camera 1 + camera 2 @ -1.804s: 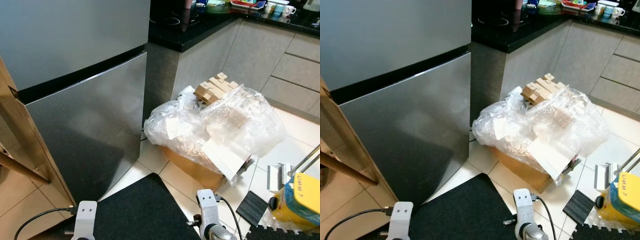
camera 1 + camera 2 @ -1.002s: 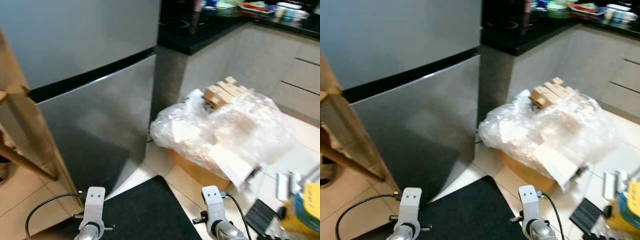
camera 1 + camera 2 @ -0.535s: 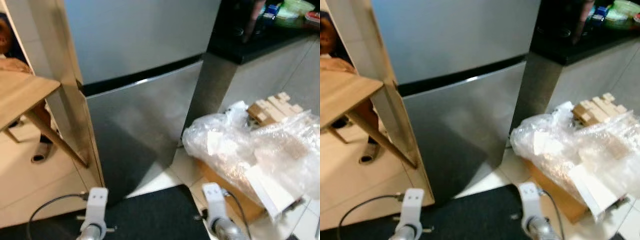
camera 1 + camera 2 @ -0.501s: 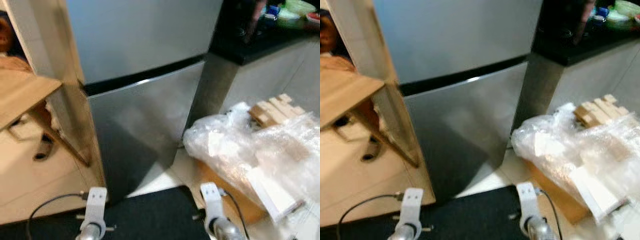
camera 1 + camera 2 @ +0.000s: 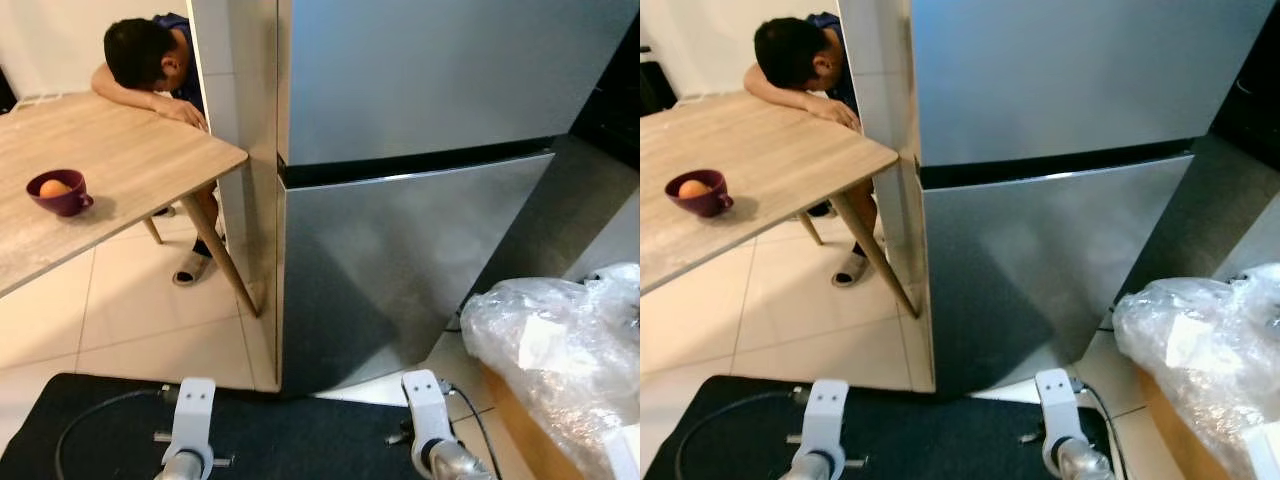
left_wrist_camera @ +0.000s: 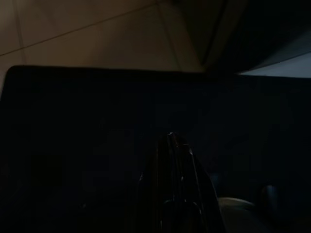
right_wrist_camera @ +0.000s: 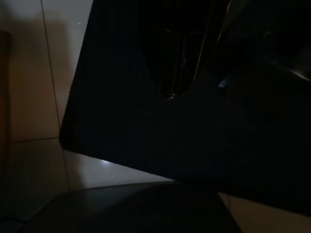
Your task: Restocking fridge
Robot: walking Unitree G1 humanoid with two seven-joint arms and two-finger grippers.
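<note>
A tall silver fridge (image 5: 420, 150) stands straight ahead, with its upper door and lower door (image 5: 400, 270) both closed. Both my arms hang idle at the bottom of the eye views, the left wrist (image 5: 190, 425) and right wrist (image 5: 425, 415) over a black floor mat (image 5: 270, 440). In the dark left wrist view my left gripper (image 6: 172, 141) points at the mat, its fingers pressed together with nothing between them. My right gripper (image 7: 171, 94) is likewise shut and empty above the mat's edge.
A wooden table (image 5: 110, 170) stands to the left with a purple bowl (image 5: 58, 192) holding an orange. A person (image 5: 150, 60) rests their head on its far end. Right of the fridge, a cardboard box (image 5: 520, 420) sits under crumpled plastic wrap (image 5: 560, 340).
The camera has swung left: the fridge now sits centred, the table, bowl and person have come into view, and the box with plastic has slid to the right edge. Arms have swung along with the camera.
</note>
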